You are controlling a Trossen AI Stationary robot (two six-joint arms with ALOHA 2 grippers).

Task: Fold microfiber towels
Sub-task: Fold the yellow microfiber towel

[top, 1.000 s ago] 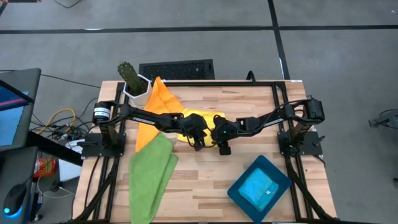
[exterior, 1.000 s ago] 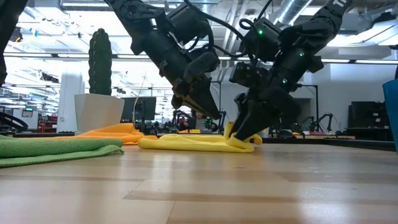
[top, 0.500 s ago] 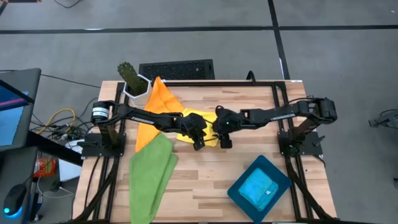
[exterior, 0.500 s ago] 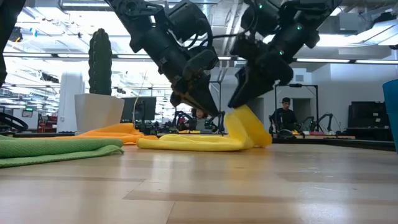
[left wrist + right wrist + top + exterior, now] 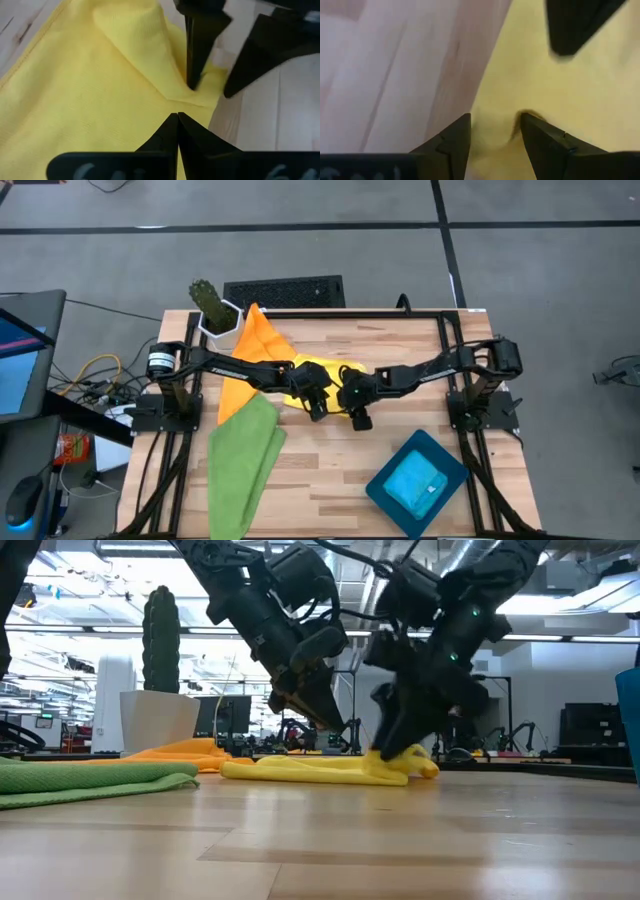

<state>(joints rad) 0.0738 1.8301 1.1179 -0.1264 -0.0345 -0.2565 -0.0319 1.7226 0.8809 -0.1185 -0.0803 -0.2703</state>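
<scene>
The yellow towel (image 5: 325, 370) lies bunched on the middle of the table, with both grippers over it. My left gripper (image 5: 177, 116) is shut and points slanting down at the towel's middle. In the low view its tip (image 5: 338, 723) hangs a little above the cloth (image 5: 310, 770). My right gripper (image 5: 495, 120) is open and stands down on the towel's right-hand end (image 5: 410, 762). The orange towel (image 5: 255, 345) lies spread at the far left. The green towel (image 5: 245, 455) lies folded at the near left. The light blue towel (image 5: 415, 485) rests in the teal tray (image 5: 385, 480). My right gripper comes slanting down from the table's right onto the yellow towel's right-hand end (image 5: 495, 102). One fingertip (image 5: 532, 125) pokes into the cloth and puckers it. The other fingertip (image 5: 460, 127) stands at the cloth's edge, next to bare wood. The towel lies on the table.
A cactus in a white pot (image 5: 212, 310) stands at the far left corner. The teal tray takes up the near right corner. Bare wood shows between the yellow towel and the tray, and along the far right of the table.
My right gripper rose, and the yellow towel's right end stood up against it. The gripper then came back down. That end now lies on the table again, a little puffier than before.
</scene>
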